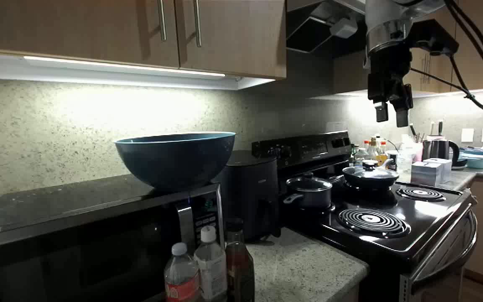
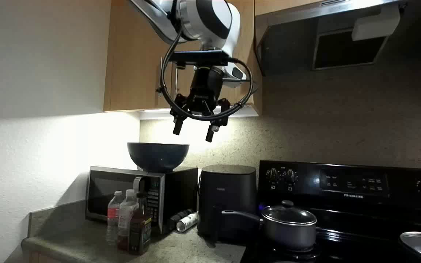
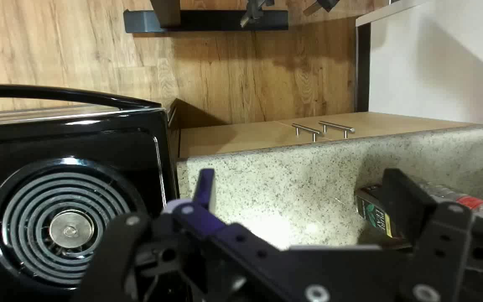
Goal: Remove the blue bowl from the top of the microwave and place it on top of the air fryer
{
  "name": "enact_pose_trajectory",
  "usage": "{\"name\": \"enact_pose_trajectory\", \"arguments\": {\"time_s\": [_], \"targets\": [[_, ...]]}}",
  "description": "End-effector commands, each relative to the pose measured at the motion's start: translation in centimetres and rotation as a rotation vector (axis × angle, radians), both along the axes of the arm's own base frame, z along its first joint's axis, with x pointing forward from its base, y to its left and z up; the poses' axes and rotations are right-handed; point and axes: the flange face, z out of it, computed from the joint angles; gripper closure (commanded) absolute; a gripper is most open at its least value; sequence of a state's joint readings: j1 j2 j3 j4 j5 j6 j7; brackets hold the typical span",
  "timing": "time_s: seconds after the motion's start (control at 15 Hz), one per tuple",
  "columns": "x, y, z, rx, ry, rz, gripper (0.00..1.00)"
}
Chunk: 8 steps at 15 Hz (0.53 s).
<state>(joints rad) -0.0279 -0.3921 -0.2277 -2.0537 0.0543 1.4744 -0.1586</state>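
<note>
In an exterior view, the blue bowl (image 2: 158, 157) on the microwave (image 2: 121, 180) lies at 8 o'clock from the pincer (image 2: 193, 134), spread wide and empty.

The arm (image 2: 199, 25) was white and rounded with a dark oval panel (image 2: 215, 16), while black cable (image 2: 207, 118), cinched by small ties (image 1: 470, 96), curved in a wide loop below a flat dark bar (image 2: 197, 57). The gripper (image 2: 193, 135) was black and angular; in the wrist view, silver screw heads (image 3: 317, 292) dotted its linkages (image 3: 438, 247) and one of its fingers (image 3: 203, 186) showed a purple tint.
</note>
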Motion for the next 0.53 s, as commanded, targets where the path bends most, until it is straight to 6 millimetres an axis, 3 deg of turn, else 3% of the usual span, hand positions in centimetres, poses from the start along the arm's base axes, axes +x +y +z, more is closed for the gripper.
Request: {"name": "enact_pose_trajectory", "arguments": {"time_s": [0.0, 0.27, 0.47], "targets": [[0.0, 0.0, 0.0, 0.0, 0.001, 0.0, 0.0], [0.0, 0.0, 0.0, 0.0, 0.001, 0.0, 0.0], [2.1, 0.9, 0.1, 0.001, 0.018, 0.049, 0.0]]}}
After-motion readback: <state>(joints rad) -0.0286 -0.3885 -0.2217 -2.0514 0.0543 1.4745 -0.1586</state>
